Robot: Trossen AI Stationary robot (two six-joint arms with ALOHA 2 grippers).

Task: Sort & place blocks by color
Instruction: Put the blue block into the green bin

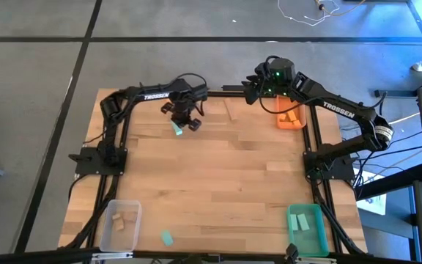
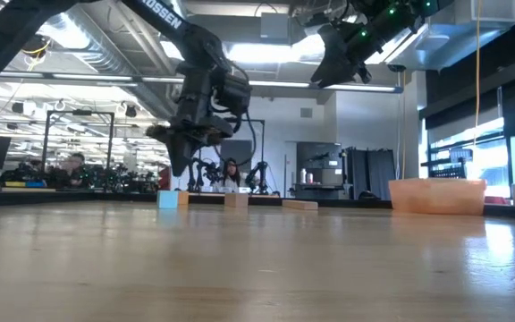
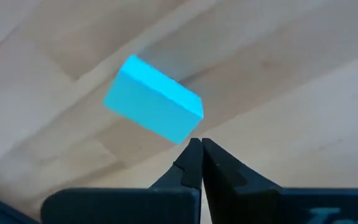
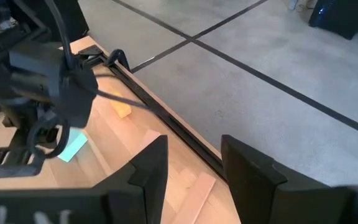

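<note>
A teal block (image 1: 176, 129) lies flat on the table near the far edge; it also shows in the left wrist view (image 3: 154, 109). My left gripper (image 1: 184, 119) hangs just above and beside it with its fingers shut (image 3: 197, 149), holding nothing. My right gripper (image 1: 252, 89) is open and empty (image 4: 194, 165), raised over the far edge next to the orange bin (image 1: 290, 115). Another teal block (image 1: 166, 237) lies near the front edge. Pale wood blocks (image 2: 236, 200) (image 2: 299, 205) lie at the far side.
A clear bin (image 1: 119, 225) with wood blocks stands at the front left, and a green bin (image 1: 306, 229) with teal blocks at the front right. The orange bin holds orange blocks. In the low view people sit in the room beyond the table (image 2: 232, 172).
</note>
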